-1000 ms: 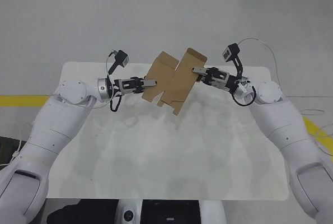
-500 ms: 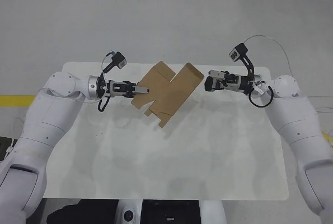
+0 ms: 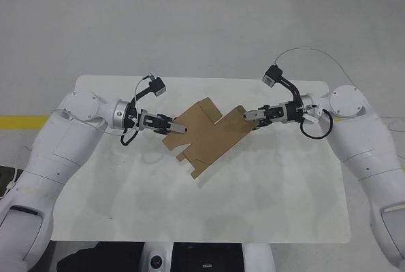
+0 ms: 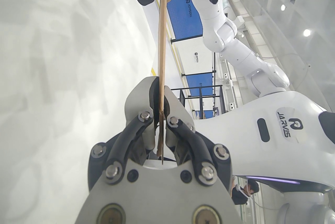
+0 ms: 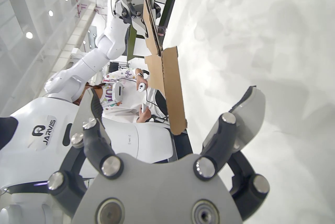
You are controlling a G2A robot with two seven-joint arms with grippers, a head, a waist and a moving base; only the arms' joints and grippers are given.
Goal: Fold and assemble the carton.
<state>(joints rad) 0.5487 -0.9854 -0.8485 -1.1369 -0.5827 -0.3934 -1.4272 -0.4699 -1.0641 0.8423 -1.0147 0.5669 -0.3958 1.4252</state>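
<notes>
1. My left gripper (image 4: pixel 158 94) has its jaws pressed together on the flattened carton (image 4: pixel 162 52). They pinch one thin cardboard edge between the two metal fingers (image 4: pixel 136 102).
2. In the left wrist view I see the carton edge-on, a narrow brown strip running straight out from the jaws towards the other arm.
3. My right gripper (image 5: pixel 170 102) has its jaws spread wide. A corner of the carton (image 5: pixel 172 86) sits in the gap between the fingers (image 5: pixel 250 102), and neither finger touches it.
4. From the top view, the left gripper (image 3: pixel 178 128) holds the carton's left edge, and the right gripper (image 3: pixel 251 117) is at its right corner, so the two face each other across it.
5. The carton (image 3: pixel 205 132) is a flat brown cardboard blank with notched flaps, set at a slant over the far middle of the white table (image 3: pixel 256 204). It is held up clear of the tabletop.
</notes>
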